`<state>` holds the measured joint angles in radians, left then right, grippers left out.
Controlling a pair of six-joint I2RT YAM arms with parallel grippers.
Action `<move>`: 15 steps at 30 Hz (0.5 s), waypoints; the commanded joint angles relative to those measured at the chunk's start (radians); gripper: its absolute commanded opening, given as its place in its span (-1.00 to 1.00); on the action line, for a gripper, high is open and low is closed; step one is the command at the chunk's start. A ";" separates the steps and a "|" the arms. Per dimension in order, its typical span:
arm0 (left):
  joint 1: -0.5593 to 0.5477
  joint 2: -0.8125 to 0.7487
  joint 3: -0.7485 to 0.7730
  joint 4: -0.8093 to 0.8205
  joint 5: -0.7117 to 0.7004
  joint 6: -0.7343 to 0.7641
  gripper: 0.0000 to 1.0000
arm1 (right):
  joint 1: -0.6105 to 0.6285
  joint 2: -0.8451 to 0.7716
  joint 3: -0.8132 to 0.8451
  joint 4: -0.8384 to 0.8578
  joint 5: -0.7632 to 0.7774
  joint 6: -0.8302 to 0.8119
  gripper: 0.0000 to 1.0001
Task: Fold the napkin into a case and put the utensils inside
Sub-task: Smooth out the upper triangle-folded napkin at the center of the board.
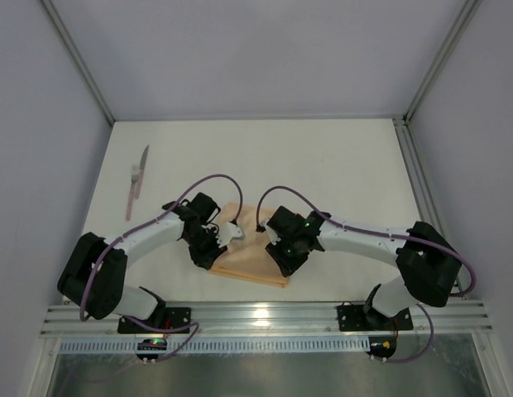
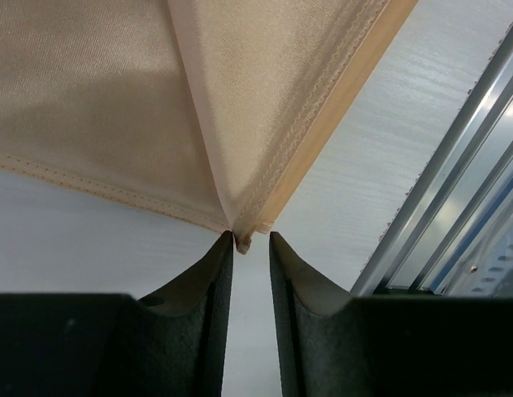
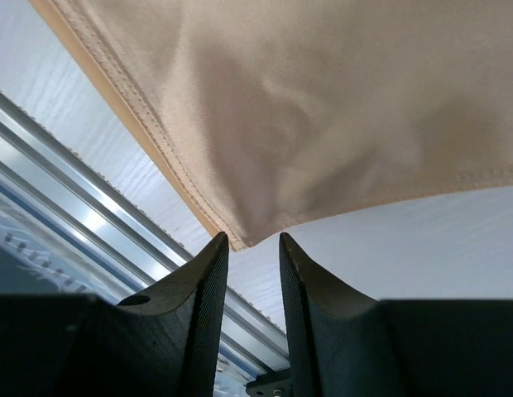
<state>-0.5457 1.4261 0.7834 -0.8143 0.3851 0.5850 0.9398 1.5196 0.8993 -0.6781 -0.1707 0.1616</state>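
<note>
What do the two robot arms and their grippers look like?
The left arm and right arm have white links and bulky black joints. A purple cable loops along each. The left gripper and right gripper have black fingers tapering to curved tips. A green light glows on the right wrist.

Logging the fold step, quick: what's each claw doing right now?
Left claw: open, napkin corner at its tips, not pinched.
Right claw: open, napkin corner just past its tips.

In the overhead view we see the napkin [image 1: 250, 266] mostly, its left and right sides partly covered by the left gripper [image 1: 161, 234] and right gripper [image 1: 356, 235]. At upper left, the utensils [image 1: 137, 182] are too small for us to tell apart. Both wrist views crop the cloth at the top edge.
</note>
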 commanded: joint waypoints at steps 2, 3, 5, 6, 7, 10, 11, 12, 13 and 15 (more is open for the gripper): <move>-0.002 -0.058 0.051 -0.071 0.031 0.024 -0.42 | 0.004 -0.111 0.023 0.014 0.002 -0.013 -0.24; -0.002 -0.065 0.065 -0.091 0.031 0.035 -0.38 | 0.005 -0.137 0.024 0.017 -0.010 -0.016 -0.23; -0.002 -0.098 0.073 -0.150 0.026 0.079 -0.21 | 0.005 -0.162 0.020 0.015 -0.022 -0.022 -0.18; -0.002 -0.111 0.073 -0.170 0.020 0.100 -0.13 | 0.005 -0.185 0.018 0.014 -0.035 -0.025 -0.17; -0.002 -0.134 0.073 -0.216 0.012 0.149 -0.01 | 0.005 -0.196 0.012 0.011 -0.045 -0.025 -0.16; -0.002 -0.164 0.080 -0.238 -0.052 0.202 0.02 | -0.001 -0.251 -0.013 0.052 -0.024 0.025 -0.16; -0.002 -0.191 0.082 -0.206 -0.067 0.191 0.01 | -0.013 -0.259 -0.017 0.072 -0.030 0.050 -0.20; -0.005 -0.214 0.082 -0.165 -0.086 0.176 -0.01 | -0.048 -0.263 -0.025 0.121 -0.038 0.108 -0.26; -0.051 -0.264 0.070 -0.066 -0.148 0.158 -0.03 | -0.067 -0.268 -0.045 0.185 -0.052 0.178 -0.41; -0.147 -0.318 0.031 0.041 -0.234 0.159 -0.06 | -0.094 -0.269 -0.077 0.265 -0.058 0.246 -0.55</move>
<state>-0.5873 1.2034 0.8268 -0.9432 0.2768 0.7200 0.8871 1.2690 0.8631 -0.5774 -0.2100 0.2523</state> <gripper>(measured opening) 0.477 0.248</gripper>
